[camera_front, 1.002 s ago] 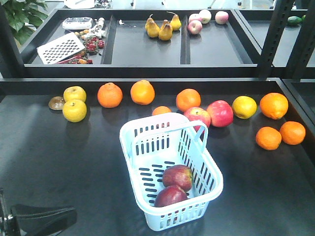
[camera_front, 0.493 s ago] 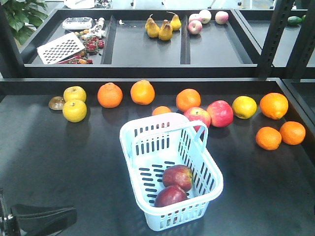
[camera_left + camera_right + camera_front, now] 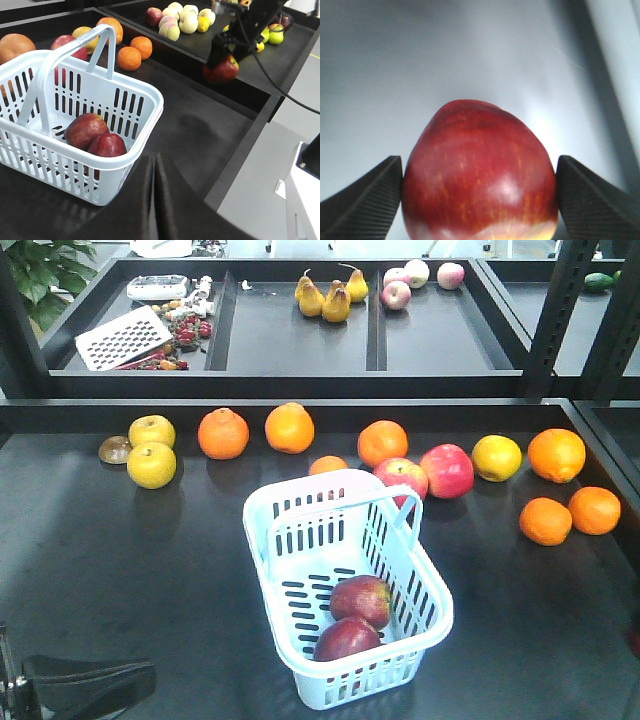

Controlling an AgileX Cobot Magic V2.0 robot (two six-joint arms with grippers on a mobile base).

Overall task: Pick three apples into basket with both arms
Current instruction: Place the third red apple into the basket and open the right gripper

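Here, two dark-red apples lie touching in the pale blue basket near the front edge of the bench. The third apple is clamped in the right claw, raised in the air off the bench's right edge. The left claw is low beside the basket, fingers pressed together.

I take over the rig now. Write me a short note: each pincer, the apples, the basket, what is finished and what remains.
Left pincer: shut, empty, low beside the basket.
Right pincer: shut on the third apple, held in the air to the basket's right, away from it.
Basket: on the dark table, two apples inside.
Done: two of three.
Left: carry the held apple over the basket and release it.
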